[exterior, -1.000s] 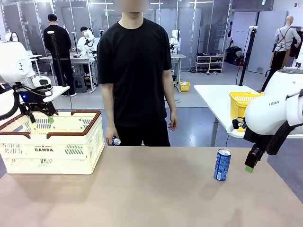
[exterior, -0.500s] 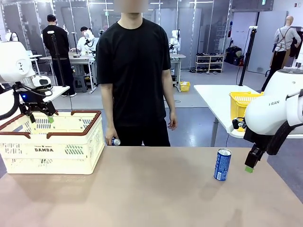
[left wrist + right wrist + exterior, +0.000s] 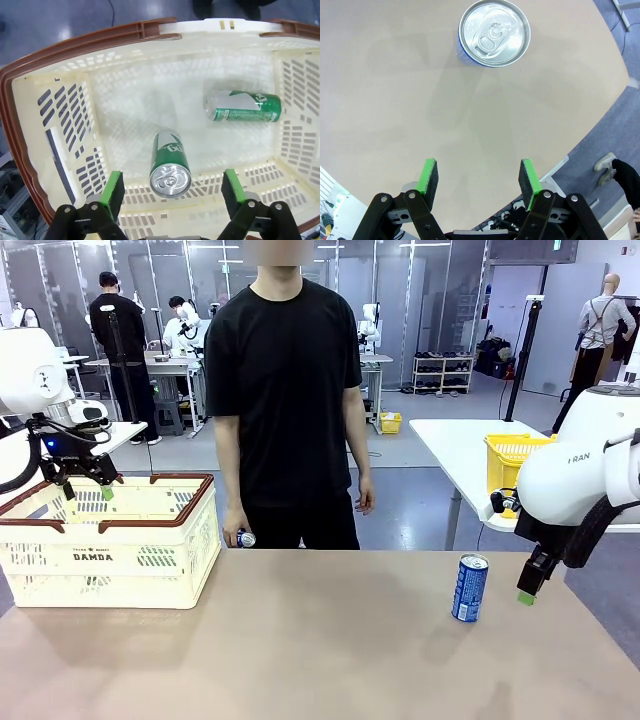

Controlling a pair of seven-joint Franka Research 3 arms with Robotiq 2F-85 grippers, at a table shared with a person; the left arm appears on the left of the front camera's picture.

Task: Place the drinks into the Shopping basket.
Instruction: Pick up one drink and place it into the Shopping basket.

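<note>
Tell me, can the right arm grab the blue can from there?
Probably yes: the right end effector hangs open just beside the blue can, which stands upright, and nothing lies between them.

A robotics laboratory in a large open hall is shown. A brown worktop (image 3: 330, 640) is flanked by a white left arm (image 3: 30, 370) and a white right arm (image 3: 580, 475). Behind it, glass partitions (image 3: 400, 290), a polished grey floor (image 3: 420, 505), a white worktop (image 3: 450, 448), a storage rack (image 3: 443, 375) and a person (image 3: 120, 330) standing at a distant worktop (image 3: 165, 364) are seen.
</note>
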